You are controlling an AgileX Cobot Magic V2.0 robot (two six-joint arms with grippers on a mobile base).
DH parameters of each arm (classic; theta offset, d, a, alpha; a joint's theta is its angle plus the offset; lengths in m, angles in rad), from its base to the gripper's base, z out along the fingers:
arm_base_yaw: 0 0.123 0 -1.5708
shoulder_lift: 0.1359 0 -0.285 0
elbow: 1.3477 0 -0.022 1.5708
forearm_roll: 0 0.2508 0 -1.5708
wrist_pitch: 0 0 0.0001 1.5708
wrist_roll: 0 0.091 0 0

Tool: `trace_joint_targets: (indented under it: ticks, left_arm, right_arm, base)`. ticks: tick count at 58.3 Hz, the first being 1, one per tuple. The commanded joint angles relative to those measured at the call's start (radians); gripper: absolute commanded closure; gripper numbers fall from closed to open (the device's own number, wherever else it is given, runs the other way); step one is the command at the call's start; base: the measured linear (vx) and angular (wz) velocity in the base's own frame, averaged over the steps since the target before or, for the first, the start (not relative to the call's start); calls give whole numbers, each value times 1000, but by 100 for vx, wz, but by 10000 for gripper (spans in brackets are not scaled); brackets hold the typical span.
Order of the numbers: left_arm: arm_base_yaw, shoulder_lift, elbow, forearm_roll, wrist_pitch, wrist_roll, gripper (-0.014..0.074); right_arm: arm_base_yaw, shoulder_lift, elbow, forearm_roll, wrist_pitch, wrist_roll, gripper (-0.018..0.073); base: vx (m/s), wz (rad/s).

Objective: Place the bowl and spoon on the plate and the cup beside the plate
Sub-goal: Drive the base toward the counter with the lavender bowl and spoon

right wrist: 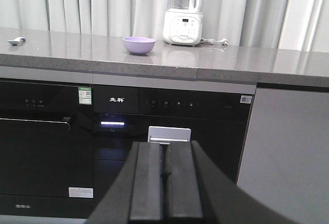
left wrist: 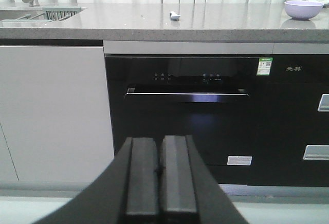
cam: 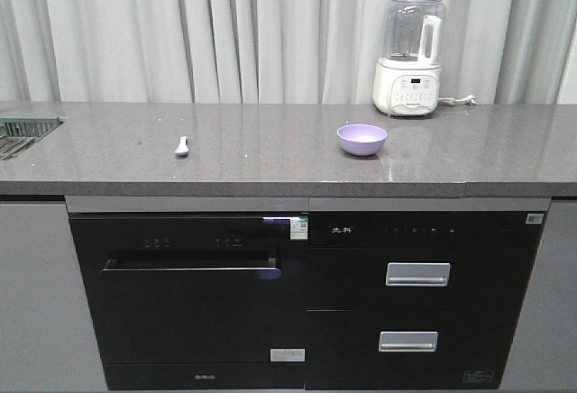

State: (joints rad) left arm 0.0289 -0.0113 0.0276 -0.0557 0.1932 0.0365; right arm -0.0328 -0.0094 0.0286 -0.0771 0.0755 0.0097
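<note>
lavender bowl [cam: 361, 139] sits upright on the grey counter [cam: 270, 163], right of ctr, open side up. it's in front of and a bit left of the white blender [cam: 410, 58] w/ a clear jug, which stands at the back by the curtains [cam: 225, 32]; bowl & blender are apart, not touching. pale spoon [cam: 182, 147] lies flat on the counter well left of the bowl, roughly front-to-back; too small to tell which end is which. sink rack [cam: 27, 127] is at the far left edge. under the counter there's a black dishwasher [cam: 189, 294] on the left and two drawers [cam: 417, 274] w/ silver handles on the right. both arms are a bit above counter level, aimed at the cabinet fronts and well away from bowl & spoon. left gripper [left wrist: 159, 147] has its fingers pressed flat together, no gap, nothing btwn them; it faces the dishwasher door, w/ the spoon on the counter beyond it. right gripper [right wrist: 164, 149] is the same, fingers fully together and holding nothing; it faces the drawer unit, w/ a silver handle just past its tips and the bowl ahead and to the left.
</note>
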Motion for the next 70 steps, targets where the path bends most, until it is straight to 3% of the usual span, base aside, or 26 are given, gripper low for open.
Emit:
trace_joint_targets:
  ticks: [1, 70]
  left_arm:
    - [2, -13, 24, -11, -82, -6, 602]
    - [2, -13, 24, -11, -82, -6, 602]
  right_arm:
    - [-6, -10, 10, -4, -85, -10, 568]
    - [10, -10, 10, -4, -85, -10, 568]
  base:
    - [0, 1]
    - [15, -2]
